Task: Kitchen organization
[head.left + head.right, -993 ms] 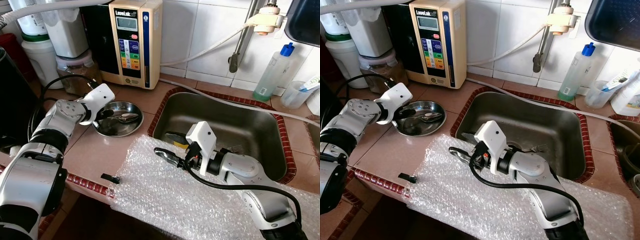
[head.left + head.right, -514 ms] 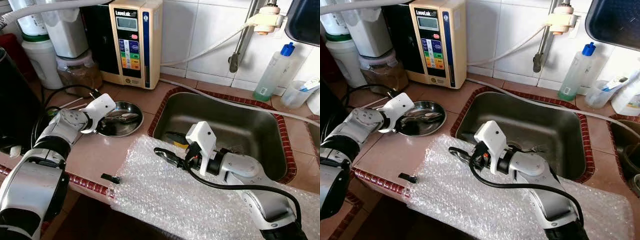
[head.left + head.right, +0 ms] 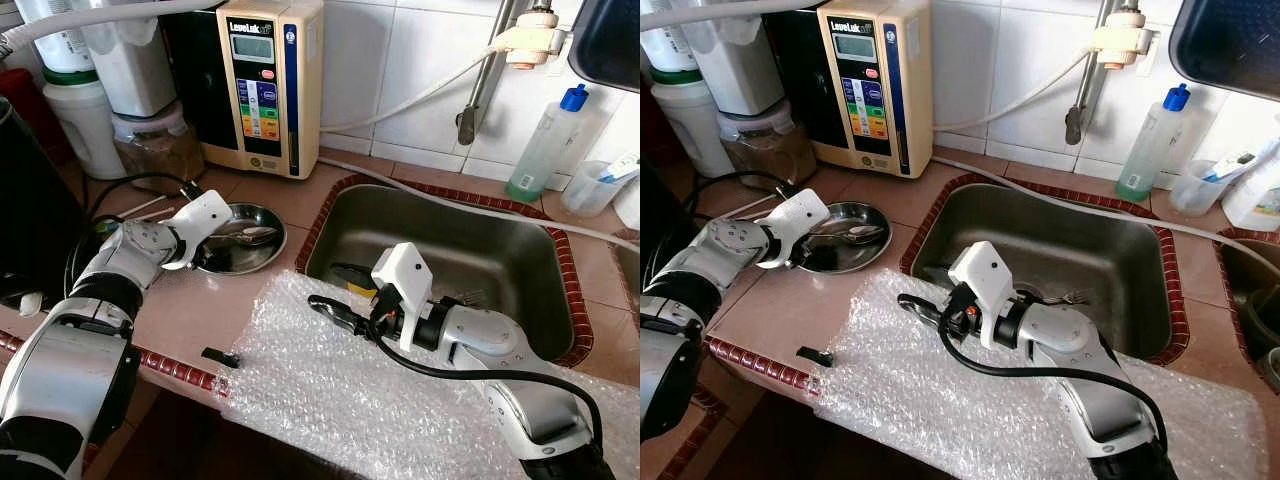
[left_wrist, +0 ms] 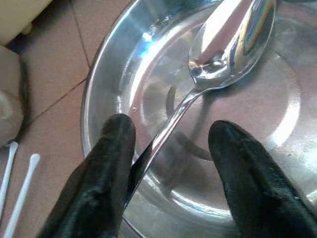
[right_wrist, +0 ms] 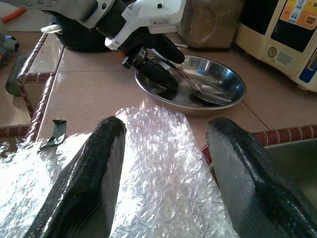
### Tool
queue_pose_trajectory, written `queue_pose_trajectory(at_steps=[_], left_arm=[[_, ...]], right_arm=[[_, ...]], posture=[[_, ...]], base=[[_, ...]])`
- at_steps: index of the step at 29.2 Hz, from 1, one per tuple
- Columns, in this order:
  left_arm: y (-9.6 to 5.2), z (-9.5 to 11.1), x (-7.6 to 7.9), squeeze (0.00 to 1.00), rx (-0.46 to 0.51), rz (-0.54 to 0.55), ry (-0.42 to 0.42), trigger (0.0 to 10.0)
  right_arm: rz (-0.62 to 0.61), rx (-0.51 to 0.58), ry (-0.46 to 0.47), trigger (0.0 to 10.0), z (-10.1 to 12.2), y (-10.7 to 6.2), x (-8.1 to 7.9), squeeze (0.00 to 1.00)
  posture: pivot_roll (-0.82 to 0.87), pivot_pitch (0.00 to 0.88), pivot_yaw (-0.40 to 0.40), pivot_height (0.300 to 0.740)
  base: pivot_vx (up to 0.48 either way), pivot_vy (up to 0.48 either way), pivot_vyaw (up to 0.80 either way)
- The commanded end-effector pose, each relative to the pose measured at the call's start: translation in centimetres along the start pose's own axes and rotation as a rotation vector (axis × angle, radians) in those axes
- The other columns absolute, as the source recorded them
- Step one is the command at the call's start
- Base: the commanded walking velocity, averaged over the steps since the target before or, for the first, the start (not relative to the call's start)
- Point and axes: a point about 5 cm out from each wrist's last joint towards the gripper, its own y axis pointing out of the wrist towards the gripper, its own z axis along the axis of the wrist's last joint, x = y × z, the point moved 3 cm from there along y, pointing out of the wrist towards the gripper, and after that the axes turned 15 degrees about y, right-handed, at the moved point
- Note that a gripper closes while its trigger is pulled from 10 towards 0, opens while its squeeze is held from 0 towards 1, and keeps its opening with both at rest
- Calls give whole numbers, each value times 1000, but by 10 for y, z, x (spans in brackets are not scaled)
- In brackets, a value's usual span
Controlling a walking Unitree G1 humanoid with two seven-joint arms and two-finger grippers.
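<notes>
While straddling spoon point(image 4: 218, 64) handle, left gripper point(image 4: 171, 163) gapes over dish point(image 4: 114, 74).

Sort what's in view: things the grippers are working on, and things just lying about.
In the job:
left gripper, open astride the spoon handle
steel dish
right gripper, open over the bubble wrap

Lying about:
water ionizer
blue-capped bottle
white sticks
sink

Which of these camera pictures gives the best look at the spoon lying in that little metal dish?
The left wrist view: the spoon is seen close up, its handle running between the left gripper's open fingers. The eye views show it small in the dish; the right wrist view shows it farther off.
</notes>
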Motion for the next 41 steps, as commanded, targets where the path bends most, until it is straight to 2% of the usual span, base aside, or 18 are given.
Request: queue_pose_trajectory(at_steps=[1,9,12,17,22,24,31,37,41], left_arm=[[1,-5,6,0,-26,-37,7,0],[3,-3,9,0,-25,-53,-12,0],[4,-1,7,0,-24,-30,-77,0],[5,1,4,0,-24,6,-137,0],[7,3,3,0,-21,65,-261,0],[9,4,4,0,-8,101,-364,0],[15,10,11,0,27,129,-533,0],[16,15,11,0,49,153,-565,0],[10,22,-3,0,94,218,-557,0]], right_arm=[[-4,2,-15,10000,1,-1,0,0],[-8,3,-17,10000,1,-1,0,0],[-12,4,-19,10000,2,-2,1,0],[-13,4,-22,10000,2,-1,2,0],[-16,5,-26,10000,3,-1,3,0],[-17,6,-28,10000,3,0,4,0],[-16,7,-34,10000,3,1,6,0],[-17,8,-36,10000,3,2,6,0],[-17,6,-40,10000,3,2,6,0]], posture=[[9,0,51,740],[7,0,52,740],[7,0,50,740],[9,0,50,740],[12,0,49,740],[13,0,49,740],[22,0,49,740],[27,0,49,740],[31,0,47,740]], base=[[0,0,0],[0,0,0],[0,0,0],[0,0,0],[0,0,0],[0,0,0],[0,0,0],[0,0,0],[0,0,0]])
